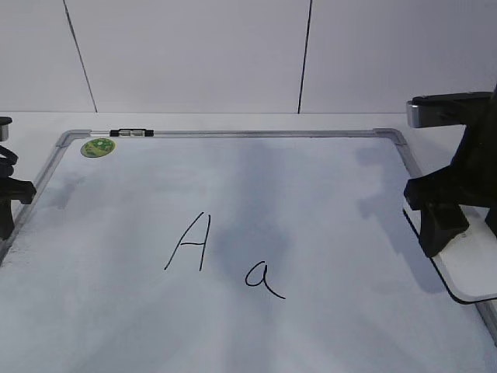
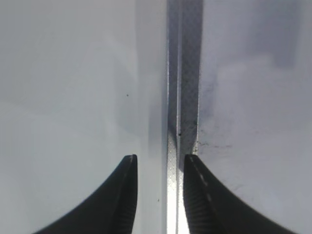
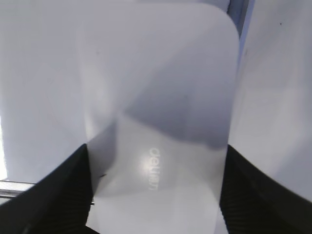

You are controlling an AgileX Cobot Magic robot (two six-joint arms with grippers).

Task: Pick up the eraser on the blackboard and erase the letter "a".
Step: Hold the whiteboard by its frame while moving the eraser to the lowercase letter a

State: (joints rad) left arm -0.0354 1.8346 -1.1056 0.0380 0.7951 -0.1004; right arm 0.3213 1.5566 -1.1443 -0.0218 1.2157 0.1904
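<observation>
Right gripper (image 3: 156, 195) is straddling the eraser (image 3: 161, 97) at the board's (image 1: 326, 233) right edge, fingers touching its sides; grasp unclear. Left gripper (image 2: 158, 195) is hovering part-open over the left frame, holding nothing. "a" (image 1: 264, 280) is sitting mid-board beside "A" (image 1: 190, 242).

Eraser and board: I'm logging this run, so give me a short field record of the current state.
eraser: white, at the right edge of the blackboard
right end effector: fingers against both long sides of the eraser, apparently gripping
left end effector: open, straddling the board's left frame, holding nothing
letter "a": intact, not erased
capital "A": intact, left of the "a"
green sticker: far left corner
</observation>
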